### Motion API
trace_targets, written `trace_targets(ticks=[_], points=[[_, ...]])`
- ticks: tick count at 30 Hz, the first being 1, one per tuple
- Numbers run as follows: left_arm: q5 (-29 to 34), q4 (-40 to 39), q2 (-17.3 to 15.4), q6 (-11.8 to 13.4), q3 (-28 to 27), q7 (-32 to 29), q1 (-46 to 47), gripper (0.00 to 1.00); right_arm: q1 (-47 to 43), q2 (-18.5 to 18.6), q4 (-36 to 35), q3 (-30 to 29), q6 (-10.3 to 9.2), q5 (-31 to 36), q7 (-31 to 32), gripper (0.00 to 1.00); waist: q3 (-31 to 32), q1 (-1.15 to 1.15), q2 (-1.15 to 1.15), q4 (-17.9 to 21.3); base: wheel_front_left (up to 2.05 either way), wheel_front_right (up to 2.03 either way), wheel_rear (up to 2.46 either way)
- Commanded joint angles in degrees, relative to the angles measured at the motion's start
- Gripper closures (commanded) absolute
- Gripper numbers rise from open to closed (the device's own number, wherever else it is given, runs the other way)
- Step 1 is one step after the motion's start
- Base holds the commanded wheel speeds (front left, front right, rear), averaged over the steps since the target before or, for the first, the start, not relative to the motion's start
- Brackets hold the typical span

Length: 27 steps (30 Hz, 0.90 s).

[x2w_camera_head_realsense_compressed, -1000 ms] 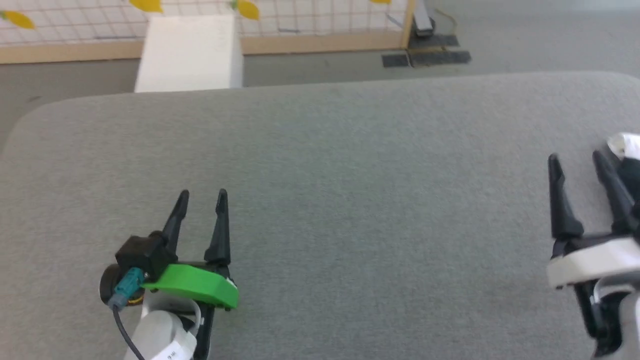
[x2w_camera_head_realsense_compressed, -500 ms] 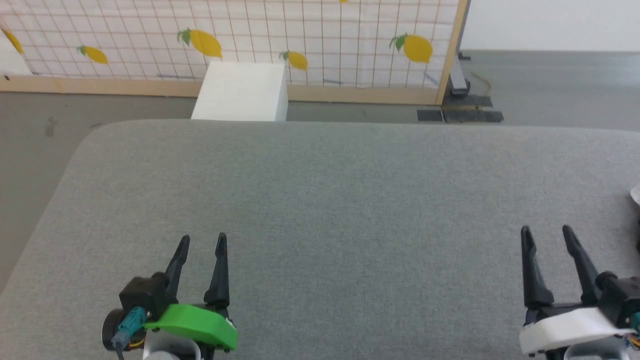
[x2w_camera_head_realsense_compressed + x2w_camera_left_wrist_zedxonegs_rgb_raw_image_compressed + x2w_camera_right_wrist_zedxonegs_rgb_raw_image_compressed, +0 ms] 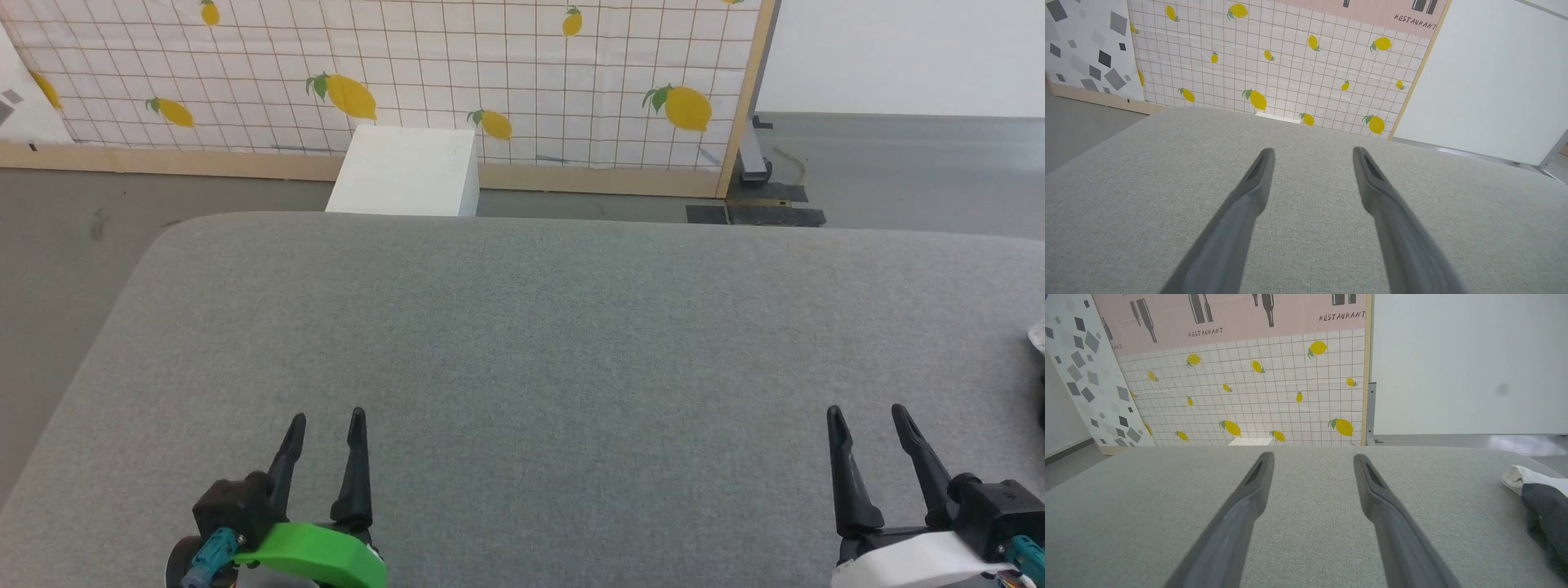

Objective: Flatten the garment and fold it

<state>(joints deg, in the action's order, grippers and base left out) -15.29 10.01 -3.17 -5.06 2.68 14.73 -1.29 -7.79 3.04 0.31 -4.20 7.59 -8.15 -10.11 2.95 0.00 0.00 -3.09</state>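
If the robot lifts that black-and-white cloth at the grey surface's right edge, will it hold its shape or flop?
Probably flop: the garment lies in a soft crumpled heap, so it would likely droop from wherever pinched. It looks thin, so probably light. Pushed across the grey woven surface, it would likely bunch rather than slide.

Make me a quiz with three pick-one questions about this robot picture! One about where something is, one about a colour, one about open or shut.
1. Where on the table is the garment?
A) the middle
B) the far right
C) the far left

2. What colour is the cover behind the left gripper?
A) red
B) green
C) yellow

3. How does the right gripper stand?
A) open and empty
B) shut tight
C) shut on cloth

Answers:
1. B, it lies bunched at the right edge.
2. B, the cover is bright green.
3. A, its fingers stand apart with nothing between them.
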Motion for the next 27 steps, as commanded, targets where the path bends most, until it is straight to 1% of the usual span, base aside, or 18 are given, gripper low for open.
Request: trace_targets(ticks=[1,4,5,15,27], points=[[-0.07,-0.23,0.28,0.12,0.09,0.27,-0.81,0.0,-0.53,-0.15,0.17,0.06,-0.1,-0.45,-0.37,0.0,-0.15,0.0,0.0,0.01,0.0,0.0,0.0],[-0.11,-0.1,0.28,0.2,0.23,0.27,-0.68,0.0,-0.4,-0.15,0.26,0.11,-0.1,-0.65,-0.39,0.0,-0.31,0.0,0.0,0.02,0.0,0.0,0.0],[0.0,0.03,0.0,0.06,0.19,-0.04,0.02,1.0,0.01,0.0,0.11,0.05,0.0,-0.12,0.03,1.0,-0.31,0.0,0.0,0.03,0.0,0.0,0.0],[0.0,0.07,-0.01,0.06,0.13,-0.04,0.06,1.0,0.01,0.01,0.11,0.03,0.01,-0.07,0.1,1.0,-0.35,0.0,0.0,0.06,0.0,0.0,0.0],[1.4,-0.86,0.02,0.52,-0.11,-1.39,0.17,1.0,0.73,0.0,0.07,0.4,0.0,0.68,1.02,1.0,-0.59,0.0,0.0,0.34,0.0,0.0,0.0]])
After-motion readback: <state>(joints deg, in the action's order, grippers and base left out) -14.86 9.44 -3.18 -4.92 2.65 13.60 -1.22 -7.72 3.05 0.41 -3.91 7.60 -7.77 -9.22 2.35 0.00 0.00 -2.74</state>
